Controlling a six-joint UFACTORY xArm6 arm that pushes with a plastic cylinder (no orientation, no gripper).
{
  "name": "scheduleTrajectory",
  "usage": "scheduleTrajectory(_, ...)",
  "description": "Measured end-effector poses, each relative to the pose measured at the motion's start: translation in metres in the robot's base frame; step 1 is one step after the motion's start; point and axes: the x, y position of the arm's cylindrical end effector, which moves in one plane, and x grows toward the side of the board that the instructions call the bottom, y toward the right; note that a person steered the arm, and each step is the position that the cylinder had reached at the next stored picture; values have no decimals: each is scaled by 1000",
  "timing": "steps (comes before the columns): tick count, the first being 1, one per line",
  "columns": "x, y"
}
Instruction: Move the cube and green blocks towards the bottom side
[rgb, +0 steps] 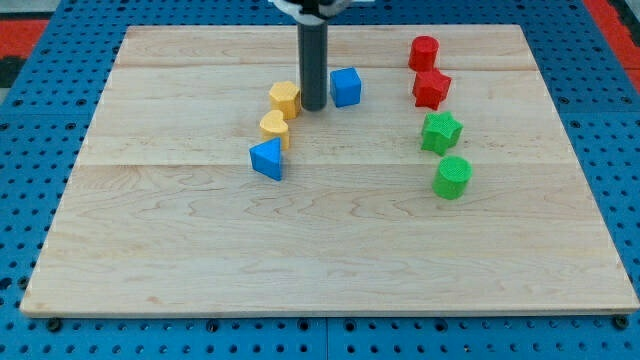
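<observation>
Lining up on the blue cube, greens waiting

Nearest: green cylinder (452, 177), green star (440, 132) just above it at the view's right, both untouched. Farther up, tip (313, 106) planted between yellow hexagon (285, 98) and blue cube (346, 87), a bare rod holding nothing. Next, probably: getting above the cube, then shoving down toward the bottom edge.

Pale wooden board (330, 250) carries eight blocks: blue cube (346, 87), two yellow and blue triangular upper left-centre; two red, two green upper right.
</observation>
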Motion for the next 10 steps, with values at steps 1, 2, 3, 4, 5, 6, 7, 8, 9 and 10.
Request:
scheduleTrajectory(1,-42,-4)
scheduleTrajectory(2,-56,28)
scheduleTrajectory(3,-13,51)
scheduleTrajectory(4,34,68)
scheduleTrajectory(5,64,92)
scheduleTrajectory(6,52,97)
scheduleTrajectory(7,38,123)
scheduleTrajectory(8,42,166)
scheduleTrajectory(9,61,165)
scheduleTrajectory(10,76,158)
